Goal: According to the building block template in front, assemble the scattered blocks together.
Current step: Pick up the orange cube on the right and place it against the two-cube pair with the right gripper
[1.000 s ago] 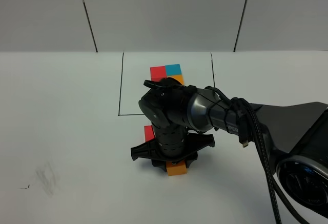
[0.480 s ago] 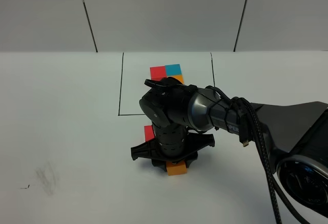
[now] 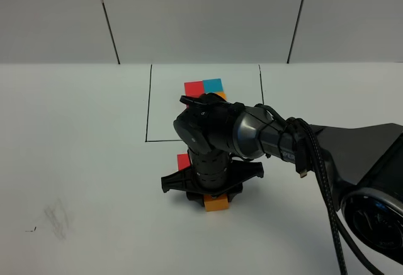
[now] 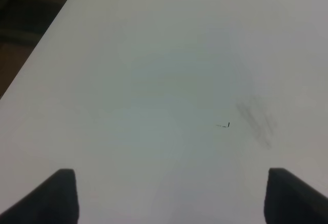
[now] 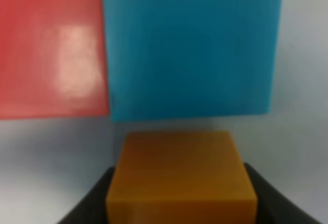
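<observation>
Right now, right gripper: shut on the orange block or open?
Shut on the orange block: right gripper fingers flank both its sides.

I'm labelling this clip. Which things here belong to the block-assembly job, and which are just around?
Job:
- template in the drawn rectangle
- red cube
- teal-blue cube
- orange cube, gripped by the right hand

Just around:
- left hand, open above bare table
- grey smudge

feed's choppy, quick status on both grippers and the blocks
Right gripper shut on orange block. Left gripper open over bare table. Red block, blue block joined.
</observation>
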{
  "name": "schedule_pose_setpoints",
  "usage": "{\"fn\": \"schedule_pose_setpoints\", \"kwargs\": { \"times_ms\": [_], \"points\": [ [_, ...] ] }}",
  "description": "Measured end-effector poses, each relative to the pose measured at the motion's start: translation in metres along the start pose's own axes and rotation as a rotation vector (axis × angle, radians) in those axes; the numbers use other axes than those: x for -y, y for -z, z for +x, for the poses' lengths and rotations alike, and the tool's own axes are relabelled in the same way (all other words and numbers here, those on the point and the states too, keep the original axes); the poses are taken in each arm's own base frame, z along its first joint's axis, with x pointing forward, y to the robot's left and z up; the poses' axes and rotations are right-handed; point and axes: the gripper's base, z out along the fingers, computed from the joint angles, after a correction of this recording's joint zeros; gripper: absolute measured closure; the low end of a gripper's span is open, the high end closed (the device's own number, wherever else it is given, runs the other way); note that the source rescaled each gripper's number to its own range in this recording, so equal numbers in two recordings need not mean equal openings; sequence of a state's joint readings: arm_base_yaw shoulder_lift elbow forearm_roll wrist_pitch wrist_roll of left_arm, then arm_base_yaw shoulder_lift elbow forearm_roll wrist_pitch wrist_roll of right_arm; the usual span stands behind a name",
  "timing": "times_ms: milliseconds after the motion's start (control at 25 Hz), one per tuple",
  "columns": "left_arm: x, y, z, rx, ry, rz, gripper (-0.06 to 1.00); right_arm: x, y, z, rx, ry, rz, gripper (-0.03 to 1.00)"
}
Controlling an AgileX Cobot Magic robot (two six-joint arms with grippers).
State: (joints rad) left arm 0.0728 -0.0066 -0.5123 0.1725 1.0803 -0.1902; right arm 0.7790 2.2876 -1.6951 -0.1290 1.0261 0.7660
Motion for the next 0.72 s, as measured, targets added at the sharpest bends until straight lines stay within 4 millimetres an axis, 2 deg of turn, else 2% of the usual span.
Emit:
{"fn": "schedule_pose_setpoints", "kwargs": {
  "times_ms": [720],
  "points": [
    [0.0, 0.0, 0.0, 0.0, 0.0, 0.0, 0.21, 0.0013, -0.0003, -0.0032, 0.013, 0.005, -0.012, 0.64]
  ]
}}
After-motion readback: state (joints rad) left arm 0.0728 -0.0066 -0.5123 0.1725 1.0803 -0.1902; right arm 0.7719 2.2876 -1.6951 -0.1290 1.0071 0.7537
